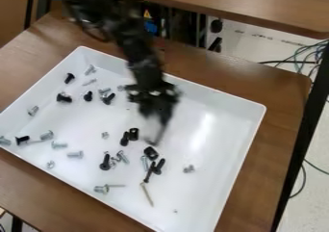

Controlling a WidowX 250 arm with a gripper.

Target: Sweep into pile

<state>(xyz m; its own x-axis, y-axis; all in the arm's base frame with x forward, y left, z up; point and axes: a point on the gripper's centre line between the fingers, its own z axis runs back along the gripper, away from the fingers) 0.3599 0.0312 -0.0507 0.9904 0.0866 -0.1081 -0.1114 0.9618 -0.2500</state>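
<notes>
The black gripper [156, 113] hangs over the middle of the white tray [218, 187], blurred, its tip just right of two black pieces [129, 135]. Screws and bolts lie scattered in the tray. Below the gripper are a black nut-like piece [151, 153], black screws [159, 166], a black bolt [105, 162] and a silver bolt [122, 156]. Silver bolts [59, 145] and a black screw [22, 139] lie at the left. Toward the tray's upper left are more black screws [64, 97] and silver ones [91, 70]. A small silver piece [189, 169] sits apart to the right.
The tray's raised walls [247, 144] surround the hardware on a brown table [283, 101]. A thin long screw [147, 194] and a silver bolt [101, 189] lie near the front wall. Another brown tabletop [257, 7] stands behind, with cables [308, 53] on the floor at right.
</notes>
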